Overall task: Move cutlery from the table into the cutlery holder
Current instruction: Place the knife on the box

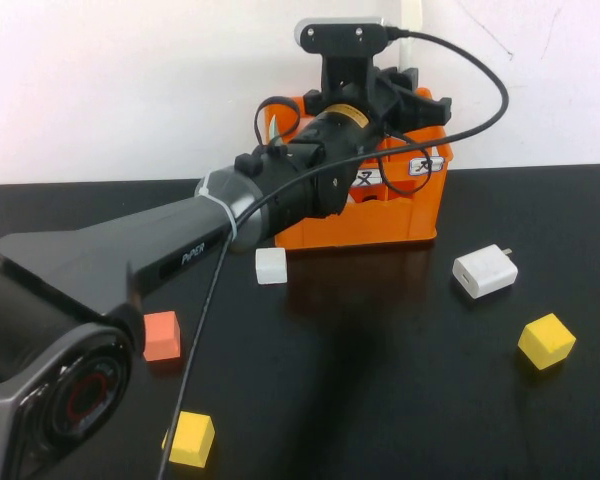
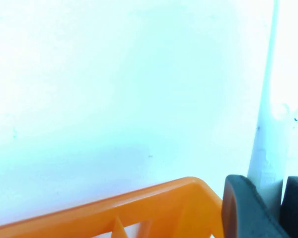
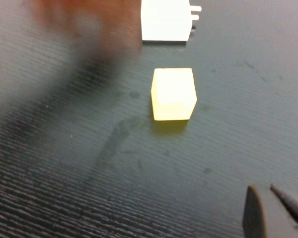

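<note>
Reaching across to the upper centre of the high view, the left gripper hangs over the crate, clamped on the knife. The knife's long axis stands upright, so it would go in by a straight drop; which compartment lies beneath is hidden. The right gripper sits high over the table near a yellow cube, fingers nearly together, empty.

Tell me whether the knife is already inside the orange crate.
Cannot tell. The left pincer, above the crate, is clamped on the knife; its lower end is hidden. The right pincer hovers near a yellow cube.
</note>
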Motion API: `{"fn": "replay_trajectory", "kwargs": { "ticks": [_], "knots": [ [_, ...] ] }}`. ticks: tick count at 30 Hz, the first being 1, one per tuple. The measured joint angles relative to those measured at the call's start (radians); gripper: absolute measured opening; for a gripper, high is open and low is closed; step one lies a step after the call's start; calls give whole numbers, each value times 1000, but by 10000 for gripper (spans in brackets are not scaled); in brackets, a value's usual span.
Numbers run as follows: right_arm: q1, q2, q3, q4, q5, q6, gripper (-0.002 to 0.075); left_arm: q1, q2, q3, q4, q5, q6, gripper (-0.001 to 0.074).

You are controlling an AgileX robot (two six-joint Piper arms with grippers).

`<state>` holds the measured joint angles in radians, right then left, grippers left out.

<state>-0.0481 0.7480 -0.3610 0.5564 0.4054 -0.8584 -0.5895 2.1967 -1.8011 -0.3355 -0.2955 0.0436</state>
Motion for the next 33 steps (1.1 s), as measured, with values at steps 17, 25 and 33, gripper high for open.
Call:
{"fn": "replay_trajectory", "kwargs": {
  "ticks": [17, 25, 33],
  "knots": [
    [0, 0, 0, 0, 3, 0, -2, 0, 69, -5, 54, 19, -69, 157],
    [0, 0, 0, 0, 3, 0, -2, -8, 48, -5, 108, 40, -77, 365],
    [0, 0, 0, 0, 3, 0, -2, -20, -90, -5, 128, 117, -67, 108]
  ]
}}
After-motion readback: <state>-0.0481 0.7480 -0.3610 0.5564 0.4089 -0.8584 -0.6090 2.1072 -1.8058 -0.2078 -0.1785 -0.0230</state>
